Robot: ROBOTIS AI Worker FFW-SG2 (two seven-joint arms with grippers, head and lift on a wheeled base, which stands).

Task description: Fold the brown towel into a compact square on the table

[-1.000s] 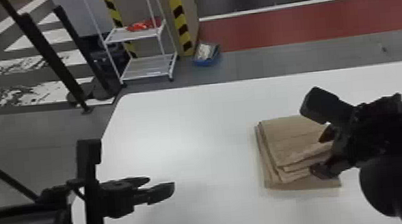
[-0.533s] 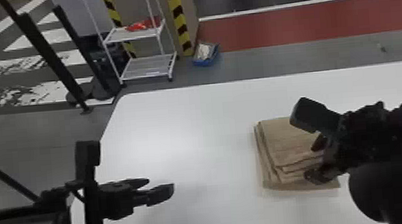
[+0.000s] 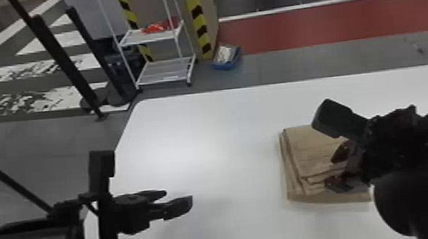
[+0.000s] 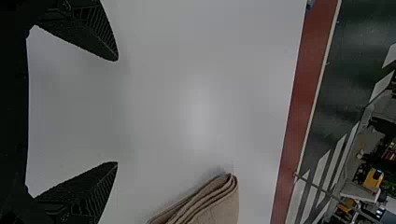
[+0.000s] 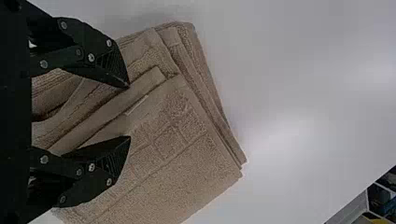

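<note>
The brown towel (image 3: 311,157) lies folded in several layers on the right part of the white table, its near edges slightly uneven. Over its near right part is my right gripper (image 3: 336,170), which hides some of it. In the right wrist view the right gripper (image 5: 128,112) is half open and closing at the layered towel (image 5: 173,140). My left gripper (image 3: 174,201) is parked over the table's left part, away from the towel. The left wrist view shows the left gripper (image 4: 116,111) open with nothing between its fingers, and a folded corner of the towel (image 4: 215,200) farther off.
The white table (image 3: 218,135) extends between the left gripper and the towel. Past its far edge stand a white shelf rack (image 3: 165,68) and a blue bin (image 3: 226,58) on the floor. Black posts (image 3: 63,63) rise beyond the table's left side.
My right gripper has moved a little to the left and toward the near side over the towel. The left arm has kept still, and the towel looks nearly unchanged.
</note>
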